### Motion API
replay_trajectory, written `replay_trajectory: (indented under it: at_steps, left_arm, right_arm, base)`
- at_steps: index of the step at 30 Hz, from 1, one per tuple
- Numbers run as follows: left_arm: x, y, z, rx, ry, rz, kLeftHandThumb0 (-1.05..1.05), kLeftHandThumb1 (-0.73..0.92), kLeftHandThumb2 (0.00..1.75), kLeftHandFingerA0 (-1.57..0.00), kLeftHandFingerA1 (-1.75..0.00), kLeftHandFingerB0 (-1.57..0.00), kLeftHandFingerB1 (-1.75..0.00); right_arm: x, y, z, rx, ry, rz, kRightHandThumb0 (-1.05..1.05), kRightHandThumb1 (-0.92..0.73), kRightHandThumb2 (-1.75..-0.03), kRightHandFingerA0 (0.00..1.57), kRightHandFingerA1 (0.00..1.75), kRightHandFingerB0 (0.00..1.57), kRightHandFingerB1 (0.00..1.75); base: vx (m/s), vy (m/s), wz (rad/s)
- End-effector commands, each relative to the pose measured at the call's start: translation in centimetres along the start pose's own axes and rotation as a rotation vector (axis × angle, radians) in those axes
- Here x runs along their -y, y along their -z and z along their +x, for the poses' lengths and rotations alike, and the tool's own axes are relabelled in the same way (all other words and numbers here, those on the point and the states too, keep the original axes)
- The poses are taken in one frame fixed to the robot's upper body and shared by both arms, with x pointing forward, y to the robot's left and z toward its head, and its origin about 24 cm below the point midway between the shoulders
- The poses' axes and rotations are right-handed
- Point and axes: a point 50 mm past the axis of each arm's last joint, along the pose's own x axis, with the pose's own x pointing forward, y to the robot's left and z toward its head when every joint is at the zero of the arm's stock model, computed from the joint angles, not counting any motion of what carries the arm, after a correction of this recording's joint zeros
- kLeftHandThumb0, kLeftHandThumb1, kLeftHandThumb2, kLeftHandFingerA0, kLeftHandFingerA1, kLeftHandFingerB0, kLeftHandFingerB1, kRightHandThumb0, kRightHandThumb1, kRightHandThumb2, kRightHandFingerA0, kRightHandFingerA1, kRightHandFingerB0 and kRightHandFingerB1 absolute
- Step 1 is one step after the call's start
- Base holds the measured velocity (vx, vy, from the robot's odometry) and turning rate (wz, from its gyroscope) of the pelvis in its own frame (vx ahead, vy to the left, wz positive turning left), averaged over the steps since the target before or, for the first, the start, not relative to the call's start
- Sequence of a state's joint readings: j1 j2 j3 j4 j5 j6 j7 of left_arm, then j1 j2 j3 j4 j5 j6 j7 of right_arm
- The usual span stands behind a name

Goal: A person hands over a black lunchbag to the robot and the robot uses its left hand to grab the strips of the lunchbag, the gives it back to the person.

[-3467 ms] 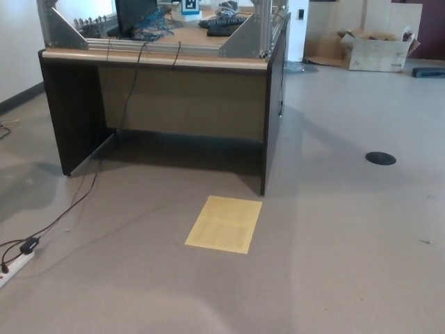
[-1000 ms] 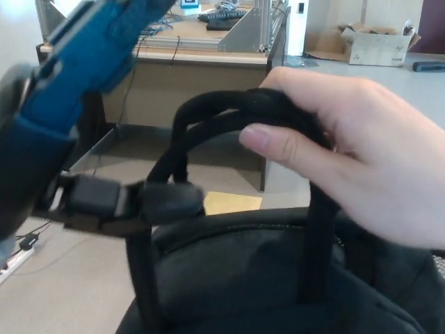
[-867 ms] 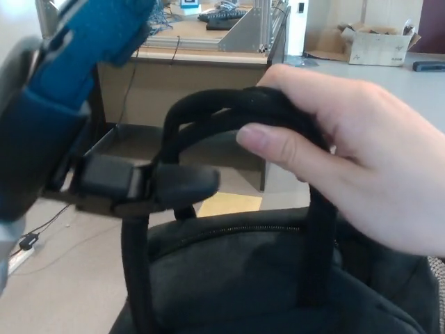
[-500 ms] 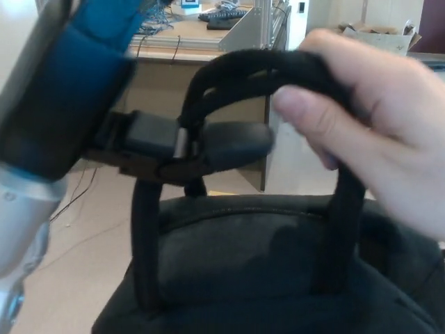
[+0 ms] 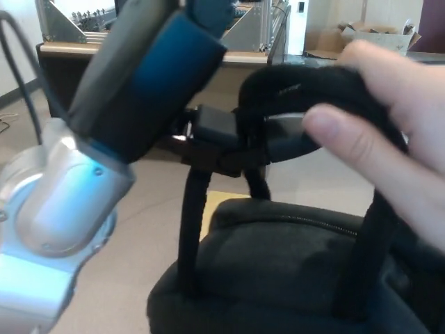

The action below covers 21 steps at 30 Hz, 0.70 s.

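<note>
Grey floor with a dark bench at the far side

The floor (image 5: 149,229) is plain grey. A yellow sheet (image 5: 212,202) lies flat on it, mostly hidden. At the far right a cardboard box (image 5: 334,40) sits on the floor. The bench (image 5: 69,52) stands far left, with metal framing (image 5: 59,21) on its top.

My left hand (image 5: 240,136) reaches under the straps (image 5: 306,87) of the black lunchbag (image 5: 278,271), fingers closing around them. A person's hand (image 5: 389,132) grips the same straps from the right. The desk (image 5: 69,52) stands behind.
</note>
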<state>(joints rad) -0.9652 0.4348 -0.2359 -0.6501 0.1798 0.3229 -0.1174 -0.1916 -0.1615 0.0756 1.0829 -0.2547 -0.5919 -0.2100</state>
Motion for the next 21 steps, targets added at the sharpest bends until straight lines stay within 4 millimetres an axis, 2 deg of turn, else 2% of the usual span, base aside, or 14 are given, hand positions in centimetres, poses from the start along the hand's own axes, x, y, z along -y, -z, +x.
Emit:
replay_trajectory:
  at_steps: [1,11,12,13,15,16,17,18,19,20,21]
  left_arm:
    - [0.5,3.8,0.8,-0.39,0.06,0.22,-0.63,0.4,0.73,0.0,-0.08,0.0,0.0]
    - [2.2,3.7,2.8,-0.417,0.017,0.313,-0.62,0.4,0.71,0.0,-0.08,0.0,0.0]
    - [2.5,3.6,3.0,-0.413,-0.006,0.31,-0.59,0.38,0.71,0.0,-0.13,0.0,-0.04]
    - [3.2,3.5,3.5,-0.408,-0.042,0.317,-0.55,0.37,0.74,0.0,-0.24,0.0,-0.14]
    - [4.0,3.3,3.9,-0.399,-0.092,0.299,-0.53,0.36,0.73,-0.02,-0.3,-0.02,-0.18]
    - [4.6,3.2,4.1,-0.378,-0.135,0.256,-0.5,0.46,0.59,-0.1,-0.35,-0.1,-0.21]
    - [5.1,3.1,4.2,-0.362,-0.176,0.232,-0.29,0.28,0.84,-0.02,-0.49,0.0,-0.48]
    - [5.8,3.1,4.5,-0.332,-0.238,0.207,-0.51,0.39,0.66,-0.28,-0.46,-0.23,-0.39]
    - [6.2,3.1,4.6,-0.311,-0.275,0.184,-0.51,0.39,0.66,-0.28,-0.46,-0.23,-0.39]
    - [6.8,3.2,4.8,-0.275,-0.324,0.161,-0.37,0.47,0.54,-0.49,-0.83,-0.45,-0.66]
    - [7.6,3.4,5.1,-0.217,-0.393,0.113,-0.3,0.49,0.55,-0.47,-1.3,-0.46,-1.11]
  right_arm:
    - [0.9,0.8,-0.7,-0.002,0.022,-0.023,-0.58,-0.51,-0.95,0.38,0.59,0.18,0.47]
    - [1.0,0.7,-0.5,-0.007,0.029,-0.019,-0.59,-0.51,-0.95,0.38,0.59,0.18,0.47]
    - [1.0,0.6,-0.5,-0.004,0.031,-0.021,-0.64,-0.68,-0.6,0.41,0.44,0.31,0.37]
    - [1.0,0.5,-0.4,-0.002,0.028,-0.02,-0.58,-0.51,-0.95,0.38,0.59,0.18,0.47]
    - [1.0,0.4,-0.3,0.003,0.026,-0.021,-0.59,-0.51,-0.95,0.37,0.59,0.18,0.47]
    - [1.0,0.4,-0.3,0.005,0.027,-0.019,-0.59,-0.51,-0.94,0.38,0.59,0.19,0.48]
    - [1.0,0.3,-0.3,0.006,0.027,-0.019,-0.58,-0.51,-0.94,0.38,0.59,0.19,0.48]
    - [0.9,0.3,-0.2,0.008,0.028,-0.021,-0.58,-0.51,-0.94,0.38,0.59,0.19,0.48]
    - [1.0,0.2,-0.2,0.009,0.028,-0.021,-0.58,-0.51,-0.94,0.38,0.59,0.19,0.48]
    - [1.0,0.2,-0.1,0.008,0.029,-0.016,-0.58,-0.51,-0.94,0.37,0.58,0.19,0.47]
    - [1.0,0.2,-0.1,0.01,0.03,-0.01,-0.57,-0.51,-0.93,0.37,0.58,0.19,0.48]
  base:
    - [0.0,0.0,0.0]
    - [0.0,0.0,0.0]
    - [0.0,0.0,0.0]
    - [0.0,0.0,0.0]
    - [0.0,0.0,0.0]
    - [0.0,0.0,0.0]
    - [0.0,0.0,0.0]
    - [0.0,0.0,0.0]
    - [0.0,0.0,0.0]
    - [0.0,0.0,0.0]
    - [0.0,0.0,0.0]
